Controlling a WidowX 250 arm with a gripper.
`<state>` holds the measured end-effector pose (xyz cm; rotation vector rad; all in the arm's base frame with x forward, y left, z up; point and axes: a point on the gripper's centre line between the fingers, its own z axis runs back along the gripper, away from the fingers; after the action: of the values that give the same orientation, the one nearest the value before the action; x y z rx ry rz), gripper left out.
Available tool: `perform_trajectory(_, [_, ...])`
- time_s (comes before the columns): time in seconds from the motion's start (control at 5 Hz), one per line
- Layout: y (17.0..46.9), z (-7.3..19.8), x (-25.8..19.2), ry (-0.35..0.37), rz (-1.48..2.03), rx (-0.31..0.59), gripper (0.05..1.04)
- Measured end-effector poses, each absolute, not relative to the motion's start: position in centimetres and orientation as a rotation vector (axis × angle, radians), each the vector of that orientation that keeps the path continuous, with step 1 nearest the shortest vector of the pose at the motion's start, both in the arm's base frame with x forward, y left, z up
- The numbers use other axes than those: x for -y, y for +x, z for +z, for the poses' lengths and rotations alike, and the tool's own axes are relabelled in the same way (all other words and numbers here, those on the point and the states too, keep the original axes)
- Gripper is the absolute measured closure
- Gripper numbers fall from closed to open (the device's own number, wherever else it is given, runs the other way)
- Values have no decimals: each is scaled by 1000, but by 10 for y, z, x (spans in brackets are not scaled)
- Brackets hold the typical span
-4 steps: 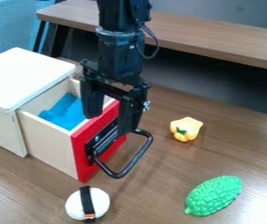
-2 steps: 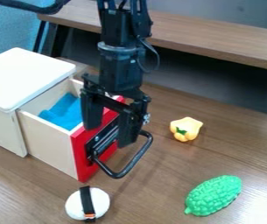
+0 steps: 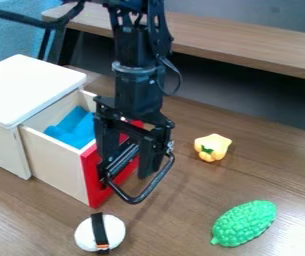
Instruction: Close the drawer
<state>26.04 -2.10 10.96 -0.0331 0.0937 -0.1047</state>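
1. The drawer (image 3: 53,161) was seen pulled out of the small wooden cabinet (image 3: 0,145), in the left part of the view, so it was not closed. Its red front (image 3: 93,187) was turned toward the lower right.
2. A black wire-like handle (image 3: 150,191) was fixed to that front and was angled outward over the table (image 3: 181,220).
3. The black gripper (image 3: 126,172) was held pointing down at the red front, and the upper part of the handle was partly overlapped by it. Its two fingers were spread apart, with nothing gripped between them. Whether the front or the handle was touched could not be told.
4. Inside the drawer, a bright blue cloth-like thing (image 3: 74,131) was held, with part of the interior hidden by the arm.
5. The cabinet was topped by a flat white panel (image 3: 29,89).
6. Below the drawer in the view, a white rounded toy (image 3: 116,230) wrapped with a black band was set on the table.
7. To the right, a yellow pepper-shaped toy (image 3: 213,147) was placed, and nearer the camera a bumpy green toy (image 3: 245,223) was laid.
8. Behind, a raised wooden shelf (image 3: 248,44) was seen.
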Motion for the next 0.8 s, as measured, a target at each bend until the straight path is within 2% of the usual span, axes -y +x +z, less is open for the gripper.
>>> perform_trajectory(0.2, [260, 91, 20, -23, -66, -47, 84])
perform_trajectory(0.4, [267, 85, 22, -6, -45, 18, 84])
perform_trajectory(0.8, [280, 69, 25, -6, -41, 12, 84])
